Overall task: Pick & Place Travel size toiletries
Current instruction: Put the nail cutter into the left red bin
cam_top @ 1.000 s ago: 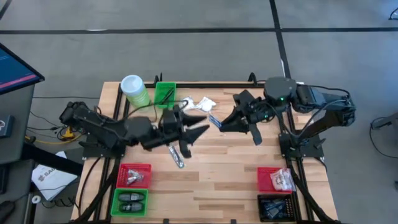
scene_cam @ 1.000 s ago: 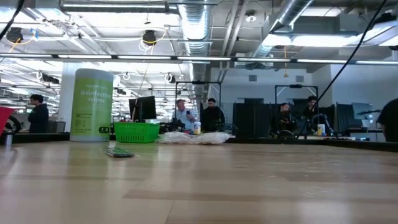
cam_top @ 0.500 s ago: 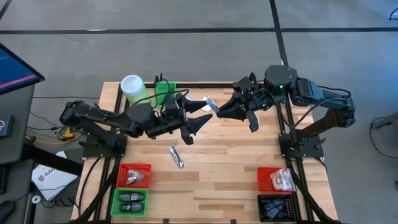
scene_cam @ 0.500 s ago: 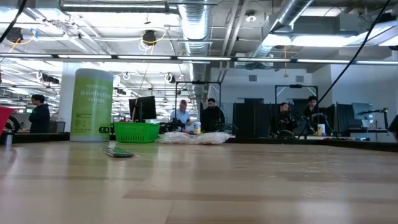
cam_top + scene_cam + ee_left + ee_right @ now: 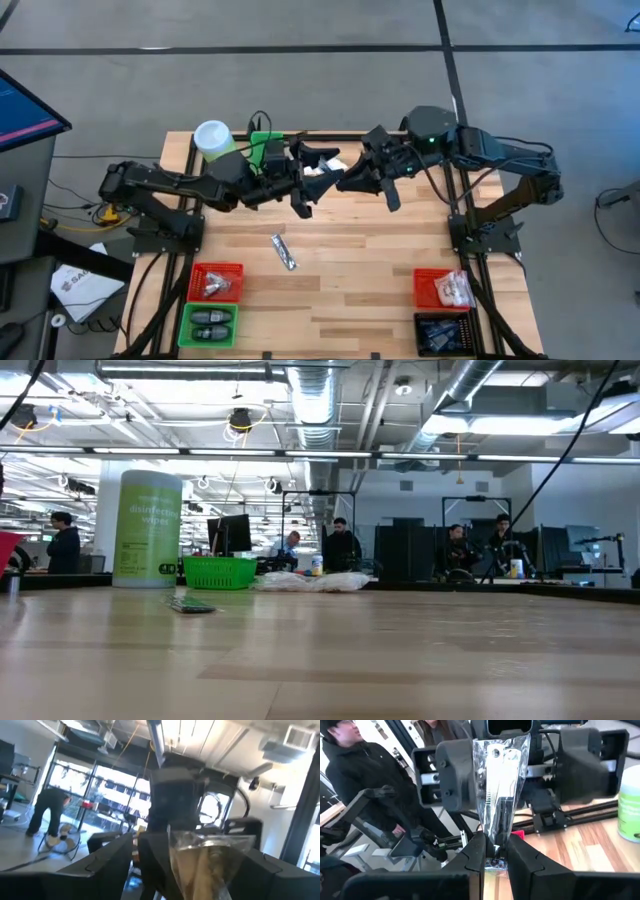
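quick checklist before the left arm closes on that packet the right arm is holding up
1. Right gripper shut on the clear packet: ok, its fingers pinch one end of the packet.
2. Left gripper open: ok, its fingers stand wide apart on both sides of the packet in the right wrist view.
3. Packet between the left fingers: ok, it stands in the gap in both wrist views.
4. Packet lifted off the table: ok, held in the air near the far edge.
5. Green canister and green bin out of the way: cannot tell, both sit close beside the left arm.
6. Silvery packet on the table: ok, lying apart from both arms.
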Robot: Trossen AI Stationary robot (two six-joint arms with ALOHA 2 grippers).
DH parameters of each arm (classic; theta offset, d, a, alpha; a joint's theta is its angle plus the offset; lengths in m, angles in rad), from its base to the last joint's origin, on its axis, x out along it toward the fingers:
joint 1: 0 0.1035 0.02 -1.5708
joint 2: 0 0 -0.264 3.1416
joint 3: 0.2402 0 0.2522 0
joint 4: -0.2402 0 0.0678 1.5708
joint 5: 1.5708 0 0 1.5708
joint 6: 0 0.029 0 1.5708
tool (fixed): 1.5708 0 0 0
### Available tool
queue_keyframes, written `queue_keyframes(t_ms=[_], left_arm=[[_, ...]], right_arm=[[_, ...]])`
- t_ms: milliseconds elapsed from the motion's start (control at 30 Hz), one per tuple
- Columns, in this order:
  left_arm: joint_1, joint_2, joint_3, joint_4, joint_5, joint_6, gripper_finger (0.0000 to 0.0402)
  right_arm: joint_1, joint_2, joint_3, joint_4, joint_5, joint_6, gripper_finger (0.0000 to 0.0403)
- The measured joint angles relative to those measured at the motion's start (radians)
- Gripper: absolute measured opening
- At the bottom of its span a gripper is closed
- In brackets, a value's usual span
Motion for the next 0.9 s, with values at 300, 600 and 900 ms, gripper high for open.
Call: queue_keyframes(t_ms=[300,600,900], left_arm=[[-0.006,0.003,-0.002,-0.010,0.014,0.000,0.0264],[-0.003,0.003,-0.002,-0.010,0.014,0.001,0.0168],[-0.002,0.003,-0.002,-0.009,0.022,-0.013,0.0058]], right_arm=[[-0.011,0.001,0.000,0.038,-0.014,0.003,0.0043],[-0.011,0.001,0.000,0.040,-0.018,0.003,0.0043],[-0.025,0.001,0.000,0.039,-0.051,-0.004,0.0083]])
